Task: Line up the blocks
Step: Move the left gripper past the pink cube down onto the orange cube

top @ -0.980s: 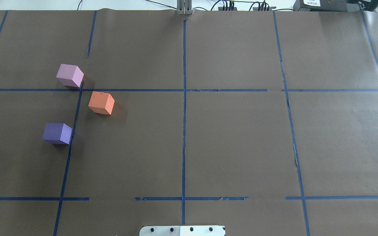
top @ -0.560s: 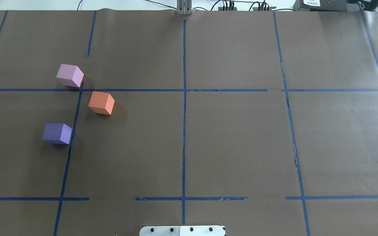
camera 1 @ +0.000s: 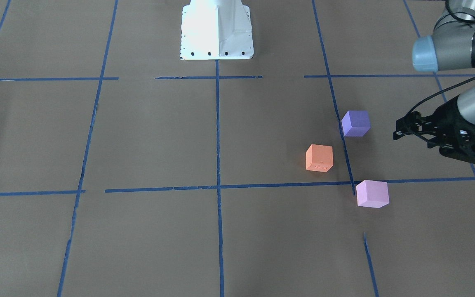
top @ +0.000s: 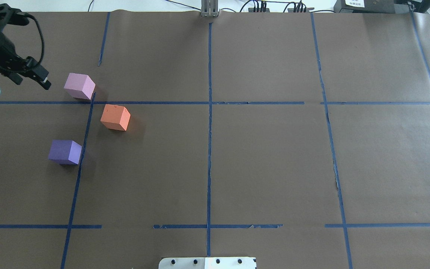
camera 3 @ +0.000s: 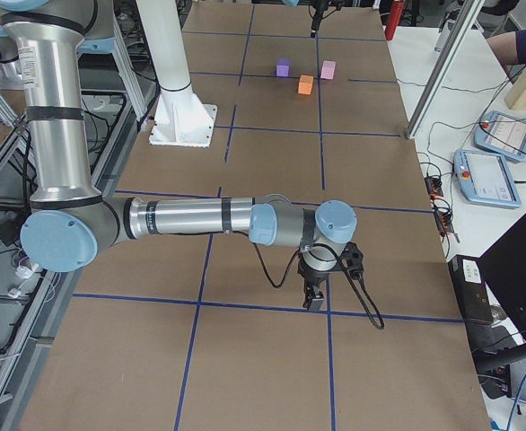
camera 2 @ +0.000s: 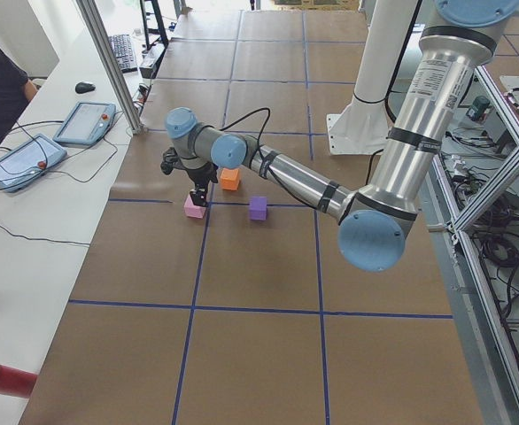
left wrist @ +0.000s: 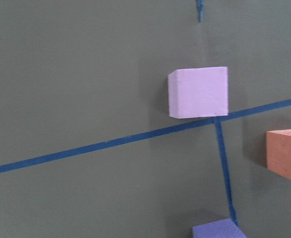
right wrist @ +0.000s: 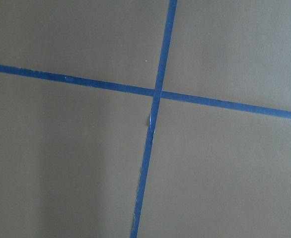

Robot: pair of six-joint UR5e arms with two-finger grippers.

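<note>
Three blocks lie apart on the brown table's left half. The pale pink-lilac block [top: 80,86] is farthest from the robot, the orange block [top: 115,117] is in the middle and the violet-purple block [top: 65,151] is nearest. They also show in the front view: pink [camera 1: 372,193], orange [camera 1: 319,158], purple [camera 1: 356,123]. My left gripper [top: 31,80] hovers left of the pink block, apart from it, and looks open and empty. Its wrist view shows the pink block [left wrist: 198,92]. My right gripper [camera 3: 315,298] shows only in the right side view, far from the blocks, and I cannot tell whether it is open.
Blue tape lines [top: 209,130] split the brown table cover into squares. The robot's white base plate [top: 207,262] sits at the near edge. Cables and gear [top: 274,5] lie along the far edge. Tablets [camera 2: 82,122] lie on the white bench beside the table.
My left arm and gripper have come into the overhead view at the upper left, next to the pink block. The three blocks have not moved.
</note>
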